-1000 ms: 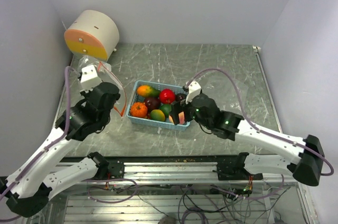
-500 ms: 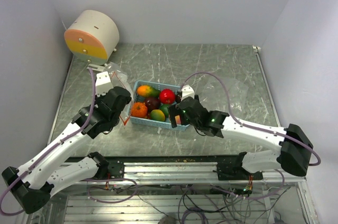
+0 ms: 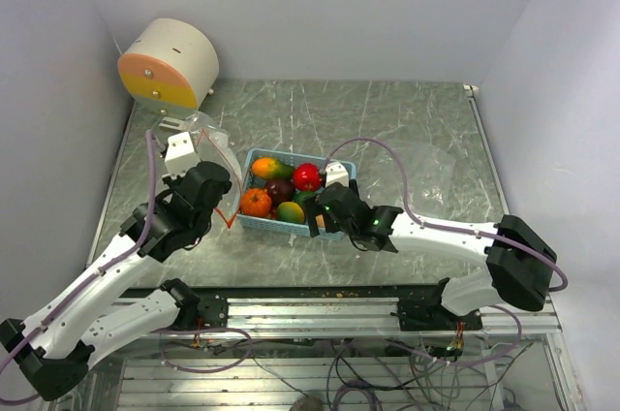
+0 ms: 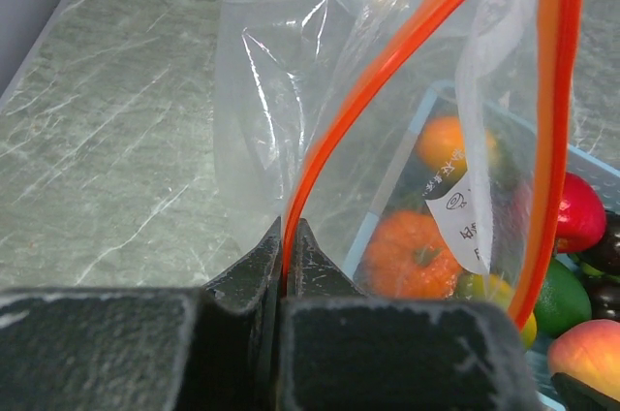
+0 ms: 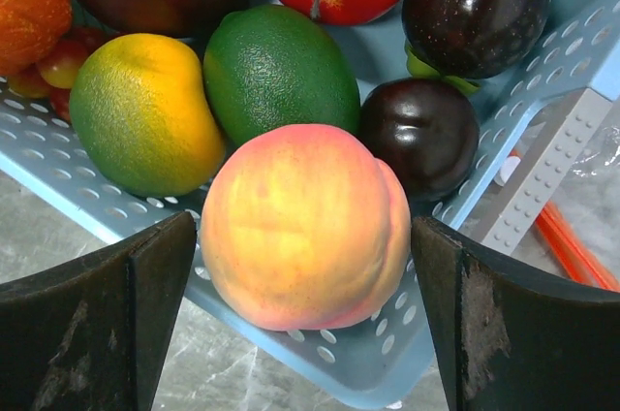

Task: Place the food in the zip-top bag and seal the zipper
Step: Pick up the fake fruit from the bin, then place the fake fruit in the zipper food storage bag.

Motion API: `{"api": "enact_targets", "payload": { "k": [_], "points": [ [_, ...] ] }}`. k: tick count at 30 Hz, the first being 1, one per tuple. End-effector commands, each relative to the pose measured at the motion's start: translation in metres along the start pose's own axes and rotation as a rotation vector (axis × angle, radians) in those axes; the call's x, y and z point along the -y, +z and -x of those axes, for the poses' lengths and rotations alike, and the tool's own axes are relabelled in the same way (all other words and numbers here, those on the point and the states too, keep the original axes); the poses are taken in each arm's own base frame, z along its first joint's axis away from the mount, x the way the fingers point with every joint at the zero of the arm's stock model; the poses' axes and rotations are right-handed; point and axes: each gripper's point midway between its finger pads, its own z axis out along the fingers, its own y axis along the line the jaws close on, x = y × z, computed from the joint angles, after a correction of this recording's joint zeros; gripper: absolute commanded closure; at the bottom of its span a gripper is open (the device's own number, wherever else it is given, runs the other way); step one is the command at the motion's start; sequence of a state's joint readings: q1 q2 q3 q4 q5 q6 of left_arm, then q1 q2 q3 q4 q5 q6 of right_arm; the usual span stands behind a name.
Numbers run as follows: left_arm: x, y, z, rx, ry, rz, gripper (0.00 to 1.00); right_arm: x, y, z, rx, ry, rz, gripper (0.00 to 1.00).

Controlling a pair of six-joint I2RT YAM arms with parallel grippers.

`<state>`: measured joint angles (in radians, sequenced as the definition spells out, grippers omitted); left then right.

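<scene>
left hand (image 4: 288, 237): we see it clamped on the zip-top bag (image 4: 291, 91) at its orange zipper strip; strip runs up and away from the fingers, mouth gaping | right hand (image 5: 305, 314): fingers apart, either side of the peach (image 5: 305, 222) | food (image 3: 281, 188): in the light blue basket (image 5: 552, 72) on the counter (image 3: 407, 130), peach at its near corner

grey marbled table (image 3: 387, 120); blue basket (image 3: 263, 225) mid-left, round beige drum (image 3: 170, 64) far-left corner.
</scene>
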<state>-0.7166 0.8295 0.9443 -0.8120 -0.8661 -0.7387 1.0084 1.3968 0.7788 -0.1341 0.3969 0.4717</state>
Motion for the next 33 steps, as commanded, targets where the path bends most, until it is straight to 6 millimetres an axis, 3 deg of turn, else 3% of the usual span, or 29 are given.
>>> {"api": "enact_targets", "payload": {
  "k": [1, 6, 8, 11, 15, 22, 27, 33],
  "points": [
    [0.001, -0.006, 0.013, 0.03, -0.038, -0.028, 0.93, 0.006, 0.006, -0.008, -0.016, -0.01, -0.041, 0.15],
    [-0.002, -0.011, 0.019, 0.046, -0.062, -0.043, 0.93, 0.004, 0.001, 0.001, 0.001, -0.01, -0.031, 0.45],
    [-0.001, -0.012, 0.021, 0.051, -0.069, -0.056, 0.93, 0.005, -0.002, 0.009, 0.017, -0.008, -0.037, 0.52],
    [0.006, -0.013, 0.024, 0.06, -0.074, -0.092, 0.93, 0.003, -0.012, 0.027, 0.056, -0.003, -0.024, 0.57],
    [0.017, -0.016, 0.031, 0.059, -0.083, -0.137, 0.93, -0.006, -0.04, 0.066, 0.162, 0.02, 0.048, 0.62],
    [0.038, -0.01, 0.03, 0.04, -0.077, -0.182, 0.93, -0.045, -0.109, 0.121, 0.396, 0.021, 0.383, 0.65],
    [0.06, -0.006, 0.029, 0.03, -0.09, -0.246, 0.93, -0.082, -0.155, 0.133, 0.512, -0.056, 0.674, 0.65],
    [0.103, -0.013, 0.035, -0.005, -0.107, -0.406, 0.93, -0.113, -0.176, 0.135, 0.538, -0.137, 0.868, 0.65]
  ]
}}
